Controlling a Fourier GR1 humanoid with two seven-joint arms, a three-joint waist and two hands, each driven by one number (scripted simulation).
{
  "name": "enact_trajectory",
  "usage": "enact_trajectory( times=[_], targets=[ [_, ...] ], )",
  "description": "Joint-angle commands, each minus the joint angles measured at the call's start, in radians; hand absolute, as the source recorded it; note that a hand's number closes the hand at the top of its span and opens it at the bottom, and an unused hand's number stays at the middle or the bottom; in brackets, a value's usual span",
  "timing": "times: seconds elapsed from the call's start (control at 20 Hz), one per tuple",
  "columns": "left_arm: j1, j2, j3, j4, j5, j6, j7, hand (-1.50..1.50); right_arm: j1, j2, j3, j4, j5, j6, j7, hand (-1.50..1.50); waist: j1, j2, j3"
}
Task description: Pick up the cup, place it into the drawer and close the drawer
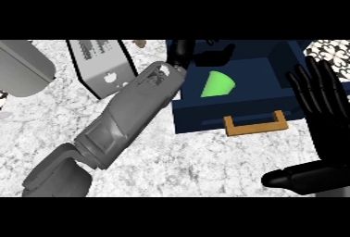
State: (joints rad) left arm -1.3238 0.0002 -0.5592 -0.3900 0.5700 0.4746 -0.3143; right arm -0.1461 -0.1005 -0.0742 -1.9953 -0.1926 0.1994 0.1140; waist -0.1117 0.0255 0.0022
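Your left robot hand [205,52] sits above the far rim of the open drawer [270,99], its grey forearm crossing the view on a slant from the lower left. You see its black fingers bent downward, but with nothing between them, so count it as open and empty. Just below that hand, inside the drawer, lies the green cup [217,84], tipped on its side against the dark blue floor. The drawer's wooden handle [255,124] juts toward you over the speckled worktop [178,166]. Your right robot hand [320,99] stands at the right edge, fingers straight and spread, thumb out below, holding nothing. Further left, a white slanted panel [103,65] and a grey rounded object [24,67] rest on the worktop.
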Motion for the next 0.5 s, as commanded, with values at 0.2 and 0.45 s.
enact_trajectory(
  times=[0.2, 0.45],
  targets=[
    [0.002, 0.000, -0.032, -0.036, 0.088, 0.014, -0.053, -1.50, -0.004, 0.016, 0.008, -0.009, -0.020, 0.003, -0.011, -1.50, -0.005, 0.003, 0.000],
    [-0.004, 0.000, 0.023, -0.093, 0.179, -0.025, -0.104, -1.50, 0.037, 0.005, -0.039, -0.031, -0.121, 0.022, 0.036, -1.50, 0.027, -0.010, -0.001]
  ],
)
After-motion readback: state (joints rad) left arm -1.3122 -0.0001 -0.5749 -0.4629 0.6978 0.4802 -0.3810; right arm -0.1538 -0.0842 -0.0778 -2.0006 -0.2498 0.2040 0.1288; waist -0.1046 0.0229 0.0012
